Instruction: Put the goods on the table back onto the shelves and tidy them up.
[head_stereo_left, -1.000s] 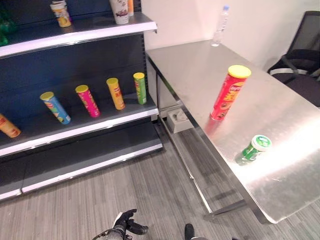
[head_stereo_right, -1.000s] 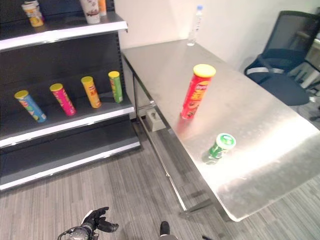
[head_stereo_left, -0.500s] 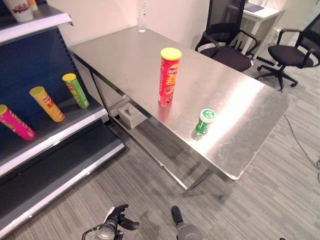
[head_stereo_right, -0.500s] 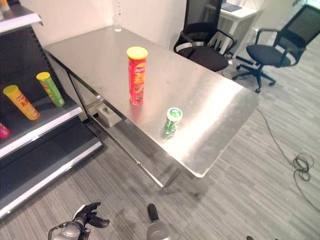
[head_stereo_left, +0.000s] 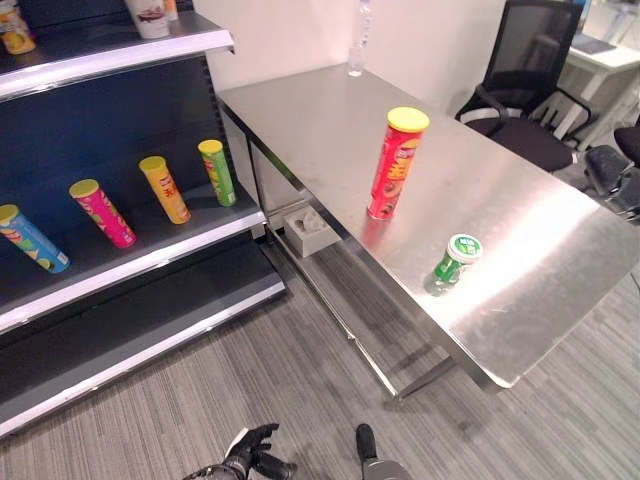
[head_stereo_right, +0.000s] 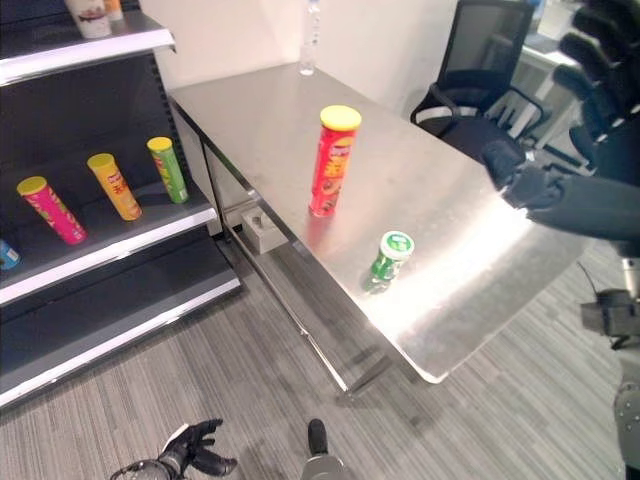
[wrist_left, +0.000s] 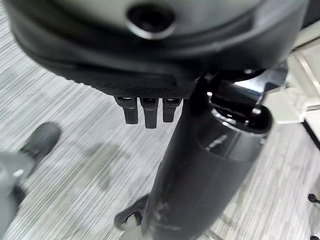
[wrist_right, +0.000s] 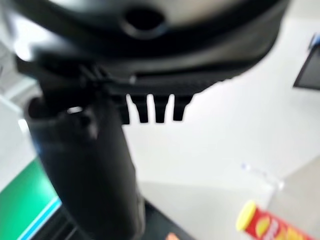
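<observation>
Right hand (head_stereo_right: 590, 120) raised with fingers spread, holding nothing, over the table's (head_stereo_left: 310, 120) far right edge; left hand (head_stereo_left: 250, 462) low above the floor, fingers relaxed
Red can (head_stereo_left: 396, 163) stands upright mid-table; green can (head_stereo_left: 452, 264) upright near the front edge, well apart from it, bare steel around both. Shelf (head_stereo_left: 130, 262) to the left carries upright cans

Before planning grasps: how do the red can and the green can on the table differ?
The red can is tall with a yellow lid; the green can is short with a green-and-white lid. The red can stands farther in; the green can sits nearer the table's front edge. Both stand upright, untouched.
</observation>
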